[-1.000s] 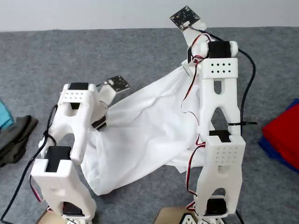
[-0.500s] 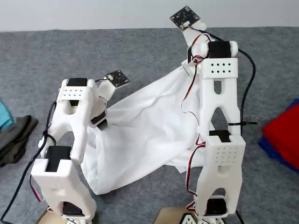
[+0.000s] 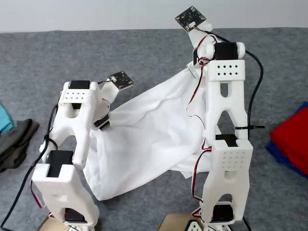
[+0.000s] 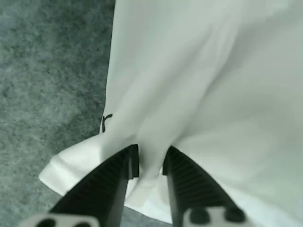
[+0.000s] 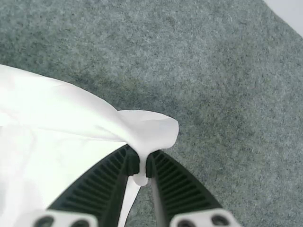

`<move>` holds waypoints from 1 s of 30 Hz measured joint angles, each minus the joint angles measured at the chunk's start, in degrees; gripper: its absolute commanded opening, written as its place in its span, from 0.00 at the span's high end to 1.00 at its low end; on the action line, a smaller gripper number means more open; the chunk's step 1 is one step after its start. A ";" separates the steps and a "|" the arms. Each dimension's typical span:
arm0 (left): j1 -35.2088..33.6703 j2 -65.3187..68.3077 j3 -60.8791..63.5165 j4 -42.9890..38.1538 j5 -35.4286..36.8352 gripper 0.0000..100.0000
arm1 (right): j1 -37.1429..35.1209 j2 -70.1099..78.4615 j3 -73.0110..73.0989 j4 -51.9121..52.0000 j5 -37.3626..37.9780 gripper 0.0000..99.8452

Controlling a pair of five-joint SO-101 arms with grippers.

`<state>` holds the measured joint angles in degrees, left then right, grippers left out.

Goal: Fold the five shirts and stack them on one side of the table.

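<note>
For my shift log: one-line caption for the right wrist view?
Right claw shut on a bunched edge of the white shirt, over the grey table.

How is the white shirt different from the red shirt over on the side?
The white shirt is spread out and rumpled; the red shirt lies folded flat. The left gripper is closing on the white shirt and the right gripper pinches it; no gripper touches the red shirt. The red shirt sits on a blue shirt; the white shirt has none under it. Both are shirts over the grey table.
</note>
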<state>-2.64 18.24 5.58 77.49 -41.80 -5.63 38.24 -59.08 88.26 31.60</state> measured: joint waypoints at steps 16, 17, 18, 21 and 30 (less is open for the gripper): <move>0.00 0.00 -5.80 5.27 -0.62 0.92 | 0.00 0.00 0.00 0.00 0.00 0.99; -0.09 0.00 -6.07 5.27 -0.62 0.92 | 0.00 0.00 0.00 0.00 0.00 0.99; -0.35 0.00 -6.15 5.36 -0.62 0.92 | 0.00 0.00 0.00 0.00 0.00 0.99; -1.23 0.00 -5.71 4.04 -0.62 0.92 | 0.00 0.00 0.00 0.00 0.00 0.99; -2.55 0.00 -3.43 1.93 -0.62 0.87 | 0.00 0.00 0.00 0.00 0.00 0.99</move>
<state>-5.19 18.24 2.15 79.43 -42.42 -5.63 38.24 -59.08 88.26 31.60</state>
